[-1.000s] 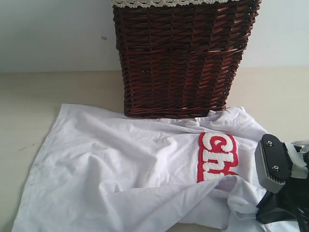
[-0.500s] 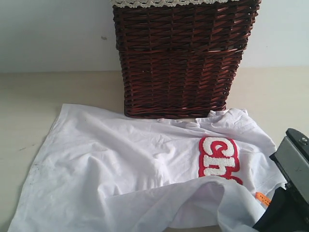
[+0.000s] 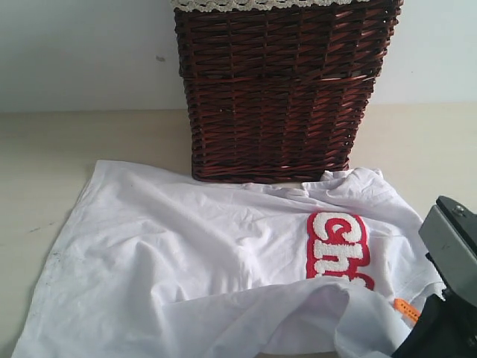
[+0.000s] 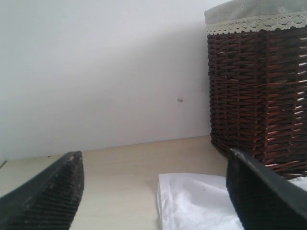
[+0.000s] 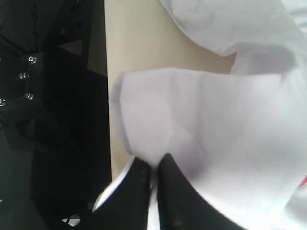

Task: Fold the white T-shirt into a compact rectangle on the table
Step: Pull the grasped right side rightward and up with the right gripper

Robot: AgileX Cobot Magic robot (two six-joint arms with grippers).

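Pinching white T-shirt (image 5: 230,124) edge, right end effector (image 5: 152,167) clamped tight; left end effector (image 4: 153,158) gaping, empty. Risk: shallow pinch letting fold slip, bunching on counter (image 3: 45,142).

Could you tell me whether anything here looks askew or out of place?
The white T-shirt lies rumpled and skewed on the table, its far edge up against the wicker basket, and a lifted fold hides part of the red patch.
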